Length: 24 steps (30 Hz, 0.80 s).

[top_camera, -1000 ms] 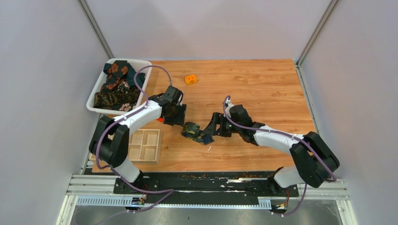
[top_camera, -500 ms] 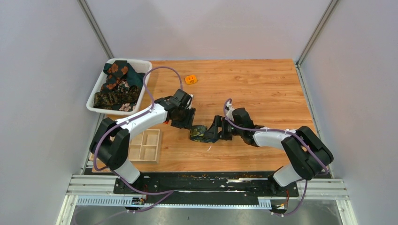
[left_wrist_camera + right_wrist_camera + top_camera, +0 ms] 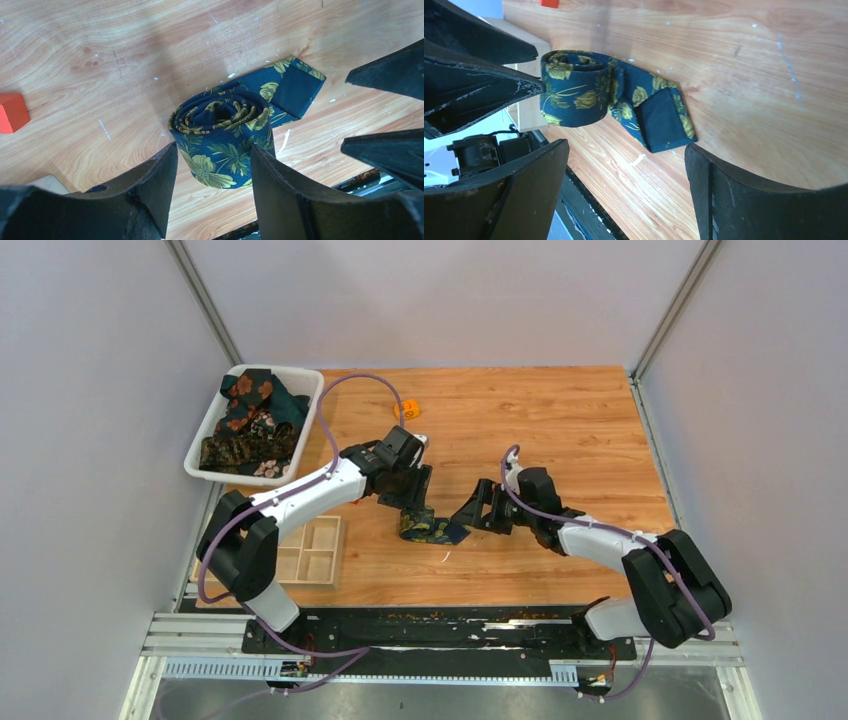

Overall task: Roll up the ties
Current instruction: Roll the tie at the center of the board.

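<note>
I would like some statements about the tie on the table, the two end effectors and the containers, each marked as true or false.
1. The navy tie is rolled up, with one end sticking out. True.
2. The right end effector is shut on the tie. False: it is open and apart from the tie.
3. The white tray holds other ties. True.
4. The orange cube lies in the wooden box. False: it lies on the table, far from the box.
5. The fingers of the left end effector stand on either side of the roll. True.
</note>
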{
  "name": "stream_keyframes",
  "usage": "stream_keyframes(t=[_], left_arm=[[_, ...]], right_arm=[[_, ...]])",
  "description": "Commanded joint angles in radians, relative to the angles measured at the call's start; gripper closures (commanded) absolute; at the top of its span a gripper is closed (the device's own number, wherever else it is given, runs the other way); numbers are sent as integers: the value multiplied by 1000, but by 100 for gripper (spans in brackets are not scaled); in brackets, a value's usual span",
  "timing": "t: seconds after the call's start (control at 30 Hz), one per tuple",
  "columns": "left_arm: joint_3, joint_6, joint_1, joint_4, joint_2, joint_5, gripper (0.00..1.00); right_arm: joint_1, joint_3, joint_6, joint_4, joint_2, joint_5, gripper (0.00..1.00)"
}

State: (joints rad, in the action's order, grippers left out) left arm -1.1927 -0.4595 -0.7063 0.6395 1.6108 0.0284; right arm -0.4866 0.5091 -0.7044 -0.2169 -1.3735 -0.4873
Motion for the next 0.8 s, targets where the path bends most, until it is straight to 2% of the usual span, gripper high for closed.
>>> stream_keyframes(t=[0.0,0.17,0.3,0.37,0.5,0.77], left_arm=[[-32,-18,-13,11,17,-13,38],[-25,-18,-15,29,-53,-87,37],[-33,-12,-15,62,-124,-144,26],[-30,-6,-13,83,-144,-168,24],[8,11,-14,92,-146,-183,24],[71,18,-12,11,-63,-125,25]], right_arm=[[20,-10,21,42,-13,23,12],[21,-9,21,20,-48,1,12],[20,-4,24,5,-75,-15,12],[20,-2,21,-13,-94,-31,12],[20,0,12,-45,-132,-61,12],[21,13,-8,-103,-192,-117,13]])
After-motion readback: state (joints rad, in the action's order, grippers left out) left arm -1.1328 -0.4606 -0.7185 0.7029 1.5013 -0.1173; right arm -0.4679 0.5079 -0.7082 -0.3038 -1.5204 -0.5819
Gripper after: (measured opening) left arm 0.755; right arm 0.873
